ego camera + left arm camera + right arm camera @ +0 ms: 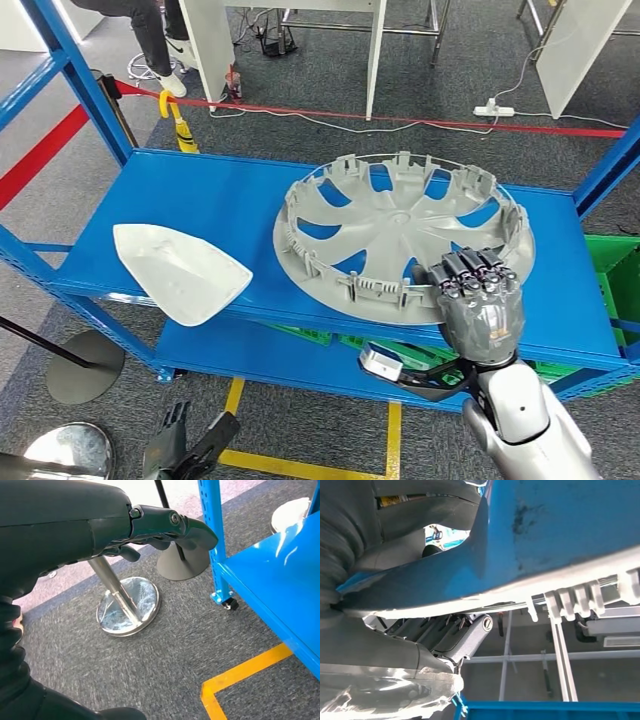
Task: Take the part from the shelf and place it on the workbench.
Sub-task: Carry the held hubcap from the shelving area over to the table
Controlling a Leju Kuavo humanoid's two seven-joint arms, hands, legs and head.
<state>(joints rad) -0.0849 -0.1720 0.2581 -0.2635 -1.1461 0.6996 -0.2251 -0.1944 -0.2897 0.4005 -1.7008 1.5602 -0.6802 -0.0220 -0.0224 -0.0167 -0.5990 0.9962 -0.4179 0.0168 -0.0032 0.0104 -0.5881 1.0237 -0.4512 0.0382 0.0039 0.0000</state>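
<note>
A large grey wheel cover (400, 215) lies flat on the blue shelf (226, 195), toward its right side. My right hand (479, 300) is at the cover's near rim, dark fingers curled over the top of it; the thumb is hidden below. The right wrist view shows the ribbed rim (576, 600) against the blue shelf, with my fingers (471, 632) close along it. A white shell-shaped part (177, 270) rests on the shelf's left front. My left hand (177, 440) hangs low in front of the shelf, holding nothing, its fingers (170, 525) stretched out.
Green crates (615, 265) sit on the lower shelf level at right. A round metal stand base (128, 605) stands on the carpet by the shelf's left post (83, 80). Yellow floor tape (392, 440) runs along the front. A person's legs (151, 30) and white table legs (375, 50) are behind.
</note>
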